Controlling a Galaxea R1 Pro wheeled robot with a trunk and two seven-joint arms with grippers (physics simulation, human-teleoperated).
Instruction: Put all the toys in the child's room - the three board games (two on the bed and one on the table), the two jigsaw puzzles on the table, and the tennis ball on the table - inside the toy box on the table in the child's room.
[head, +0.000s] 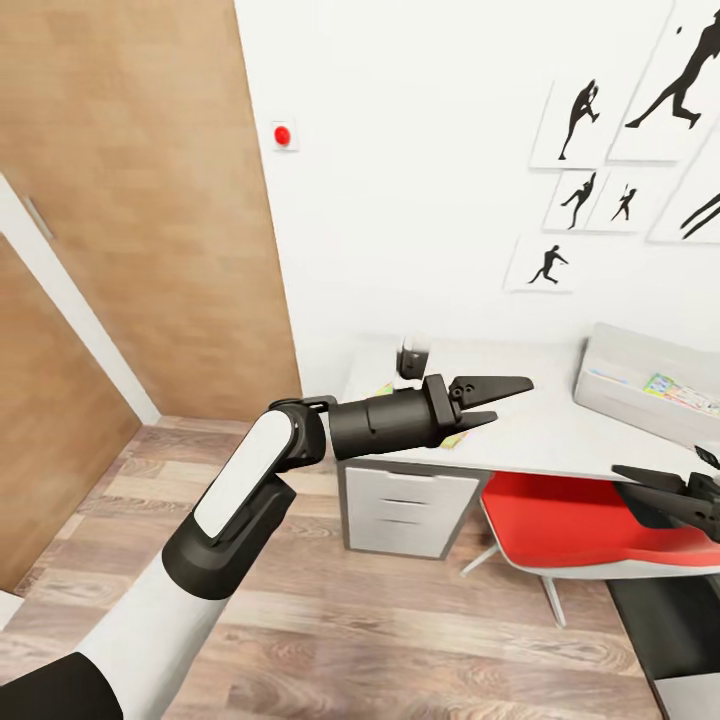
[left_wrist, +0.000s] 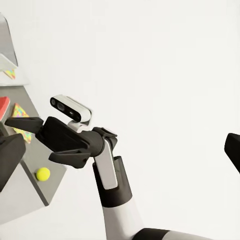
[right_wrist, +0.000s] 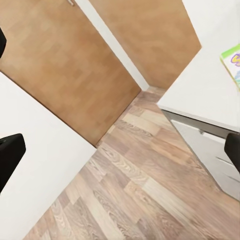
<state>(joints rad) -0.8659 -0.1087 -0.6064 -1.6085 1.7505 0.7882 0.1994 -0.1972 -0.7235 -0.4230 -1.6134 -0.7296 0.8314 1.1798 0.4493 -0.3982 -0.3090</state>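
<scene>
Your left arm fills the foreground, white forearm bending at the elbow and ending in the left gripper (head: 488, 402), which hangs over the near edge of the pale surface (head: 540, 430) with its two dark fingers spread apart and nothing between them. Just below and beside those fingers, a thin multicoloured board game (head: 455, 438) peeks out on the surface. Beyond the gripper, toward the wall, a small dark object (head: 412, 360) stands on the surface; you cannot tell what it is.

Your right gripper (head: 668, 488) sits off to the right of the left one, above the red chair (head: 570, 525), its fingers likewise parted and empty. Past it, toward the wall, the silvery toy box (head: 625, 385) rests on the surface with a colourful flat item inside.

From the left wrist camera you see the right gripper (left_wrist: 35, 137) side-on, with the tennis ball (left_wrist: 43, 173) lying on the surface just beneath it and a jigsaw sheet (left_wrist: 20, 116) behind its fingers.

The right wrist camera looks across the wood-plank floor (right_wrist: 130, 190) to the wooden doors (right_wrist: 65, 65).
</scene>
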